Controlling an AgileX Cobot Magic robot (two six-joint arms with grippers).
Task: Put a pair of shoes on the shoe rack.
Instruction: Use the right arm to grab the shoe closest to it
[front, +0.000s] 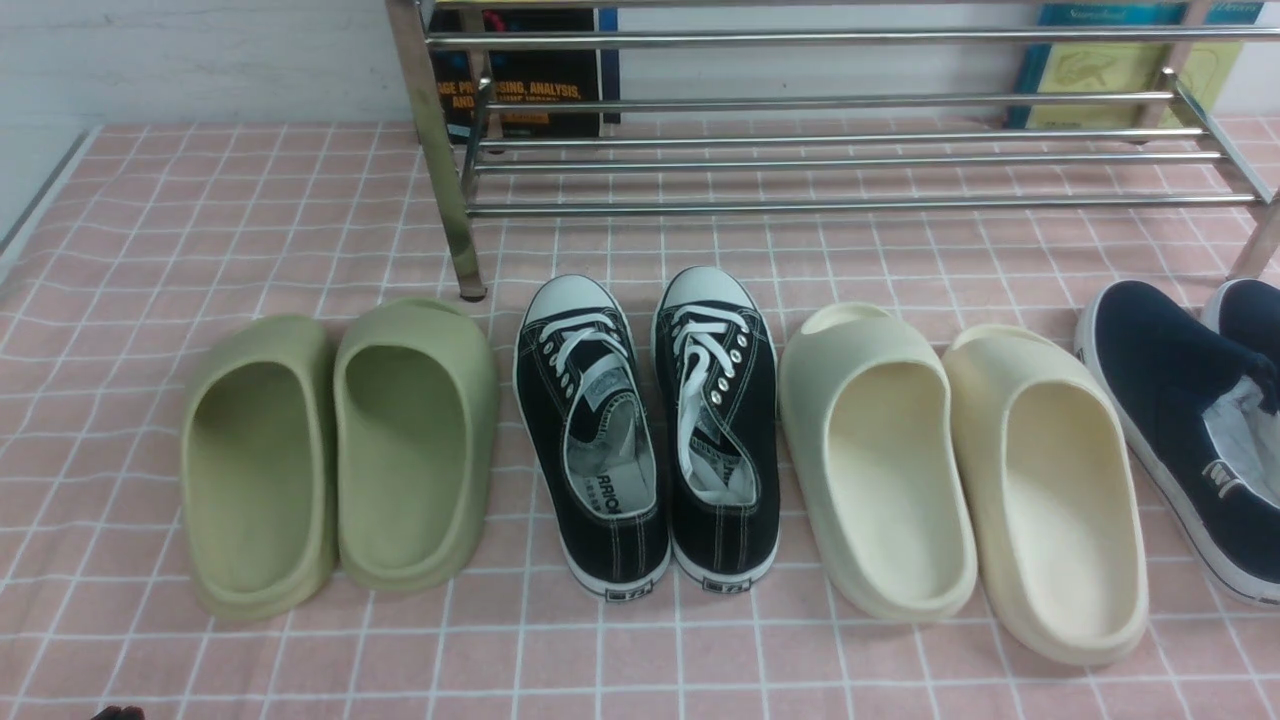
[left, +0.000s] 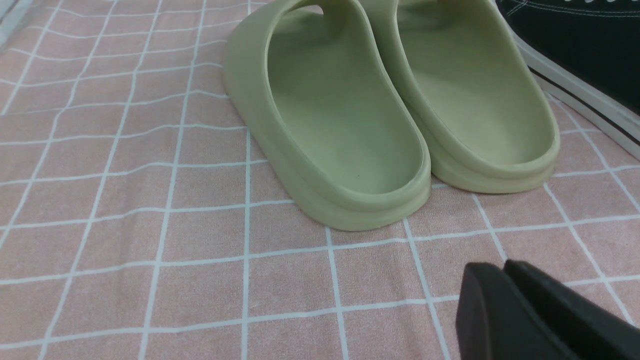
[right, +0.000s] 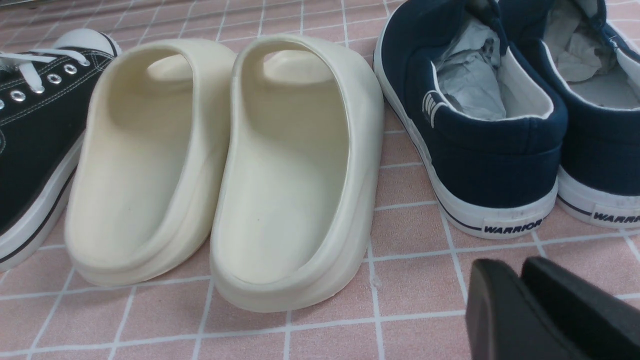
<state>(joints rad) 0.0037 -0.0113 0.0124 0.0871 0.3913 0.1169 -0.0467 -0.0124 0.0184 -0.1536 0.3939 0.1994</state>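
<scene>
Front view, left to right on the table (front: 150, 220): green slides (front: 410, 440), black lace-ups (front: 590, 420), cream slides (front: 870, 450), then the navy slip-ons (front: 1170, 400) at 3 o'clock, cut off by the frame edge. Navy canvas, white rubber soles with a thin dark stripe, pale lining, crumpled paper inside, WARRIOR heel tabs. Toes point to 12 o'clock, where the chrome shoe rack (front: 820, 207) stands, apart from them. Both narrow, pads together, empty: left claw (left: 505, 267) at 6 o'clock of the green slides, right claw (right: 520, 265) at 6 o'clock of the navy heels, not touching.
</scene>
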